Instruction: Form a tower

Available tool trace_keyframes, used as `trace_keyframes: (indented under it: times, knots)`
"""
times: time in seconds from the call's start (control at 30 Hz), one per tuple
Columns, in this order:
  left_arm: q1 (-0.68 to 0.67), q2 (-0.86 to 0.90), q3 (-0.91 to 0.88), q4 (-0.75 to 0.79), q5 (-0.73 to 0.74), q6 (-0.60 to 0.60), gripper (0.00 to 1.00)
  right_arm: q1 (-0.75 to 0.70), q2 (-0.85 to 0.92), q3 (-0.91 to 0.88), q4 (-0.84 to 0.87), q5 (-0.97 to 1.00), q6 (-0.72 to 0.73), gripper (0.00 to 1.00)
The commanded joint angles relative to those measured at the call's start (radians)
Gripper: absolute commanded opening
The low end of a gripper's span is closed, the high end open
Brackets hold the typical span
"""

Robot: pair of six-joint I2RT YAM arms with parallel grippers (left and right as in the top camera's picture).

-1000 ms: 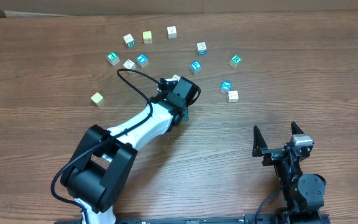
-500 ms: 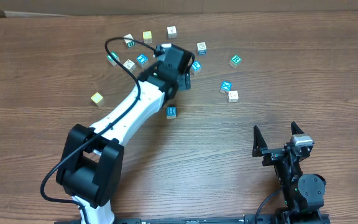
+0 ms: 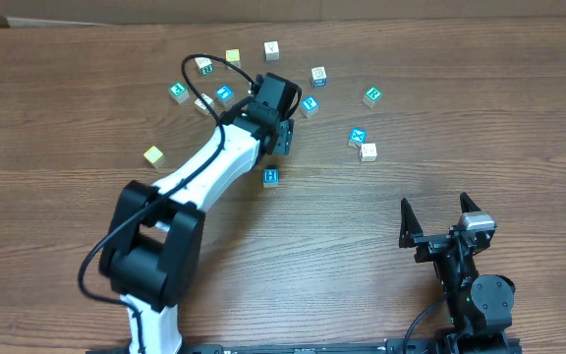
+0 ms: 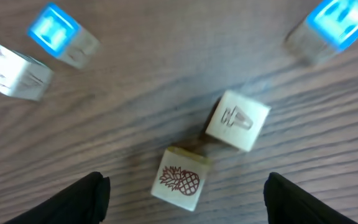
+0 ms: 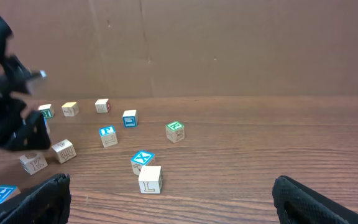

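Left gripper (image 4: pixel 186 186) hovers, jaws spread wide and empty, over a pale wooden cube with brown pineapple print (image 4: pixel 179 179), second pale wooden cube (image 4: pixel 237 120) just beside it, remaining small alphabet cubes (image 3: pixel 358 136) each sitting singly, unstacked, on the brown wooden table (image 3: pixel 67 246), right gripper (image 3: pixel 438 209) open-jawed, well apart.

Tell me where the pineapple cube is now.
Left wrist view, bottom centre: the pineapple cube lies between the fingers of the open left pincer, a pale cube just up-right of it.
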Motion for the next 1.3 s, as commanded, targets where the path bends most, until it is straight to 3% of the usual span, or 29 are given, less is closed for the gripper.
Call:
trace_keyframes:
  times: [0.0, 0.13, 0.33, 1.27]
  knots:
    - [0.011, 0.039, -0.009, -0.004, 0.019, 0.052, 0.73, 0.005, 0.002, -0.01, 0.005, 0.001, 0.003, 1.0]
    - [0.022, 0.039, -0.009, -0.003, 0.021, 0.051, 0.7, 0.005, 0.002, -0.01, 0.005, 0.001, 0.003, 1.0]
    - [0.043, 0.047, -0.012, -0.011, 0.087, 0.05, 0.5, 0.005, 0.002, -0.01, 0.005, 0.001, 0.003, 1.0]
    - [0.053, 0.048, -0.054, 0.082, 0.136, 0.086, 0.51, 0.005, 0.002, -0.01, 0.005, 0.001, 0.003, 1.0]
